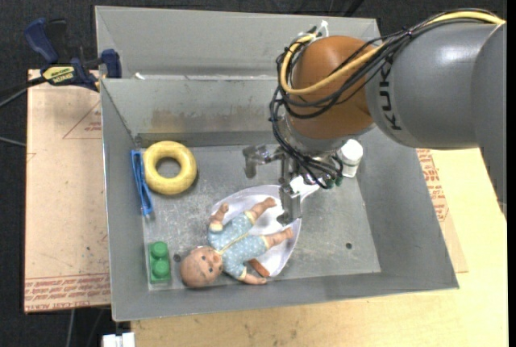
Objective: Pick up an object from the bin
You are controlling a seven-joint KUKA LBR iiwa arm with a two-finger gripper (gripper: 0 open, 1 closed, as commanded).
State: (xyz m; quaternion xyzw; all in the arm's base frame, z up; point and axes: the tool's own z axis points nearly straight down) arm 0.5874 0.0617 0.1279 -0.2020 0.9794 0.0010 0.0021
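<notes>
Risk: gripper (284, 202), jaw state impossible to tell, hangs over doll (232, 250); it may pinch only white cloth (255, 198)

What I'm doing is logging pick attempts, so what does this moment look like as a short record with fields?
bin: grey metal bin, a few loose things
gripper: gripper low, near the bin's middle, at the right edge of the white cloth
nearest thing: baby doll in a blue dotted suit, lying on the cloth, head toward the front left
left side: yellow ring; blue tool along the wall; green piece in the front corner
by the wrist: small white container
grasp: cannot tell
</notes>
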